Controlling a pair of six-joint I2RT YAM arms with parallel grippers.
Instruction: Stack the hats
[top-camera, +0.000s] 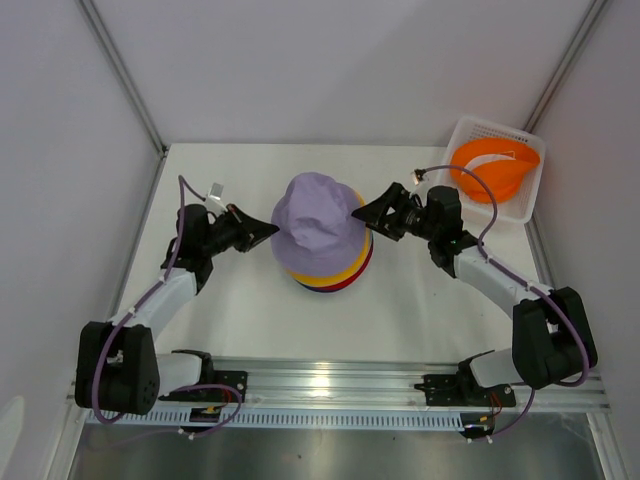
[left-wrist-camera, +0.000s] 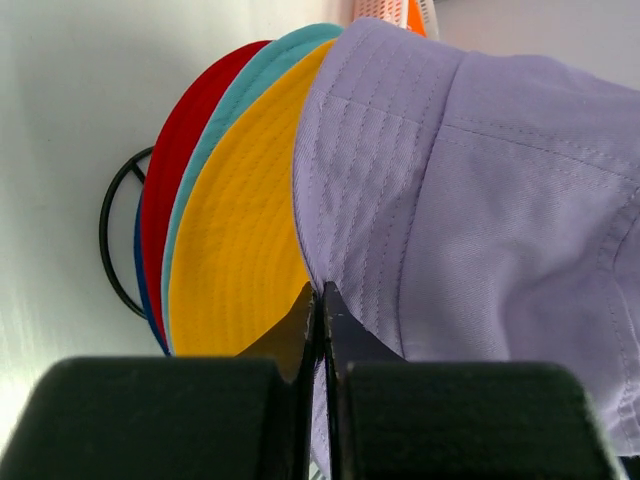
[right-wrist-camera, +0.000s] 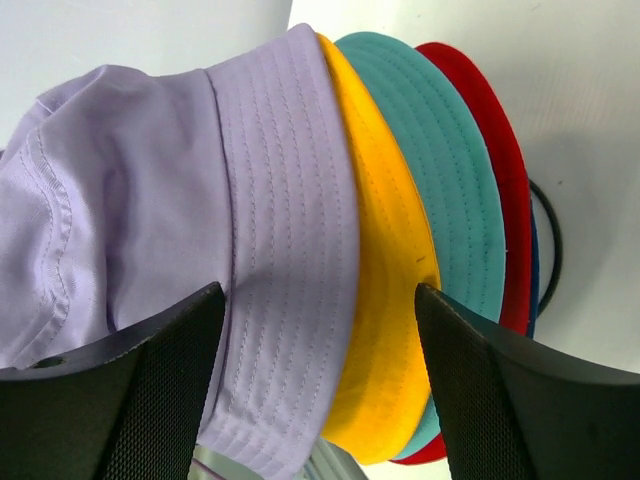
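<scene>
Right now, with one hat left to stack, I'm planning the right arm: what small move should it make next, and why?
Probably close the right gripper on the lavender hat's brim. Its jaws stand open around the brim of the lavender hat, which already tops the pile, and the orange hat lies in the white basket beside that arm.

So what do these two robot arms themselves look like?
The left arm and right arm match: chunky black joints, white links between, a thin purple cable looping alongside each. The left gripper and right gripper are black, with two tapering fingers.
</scene>
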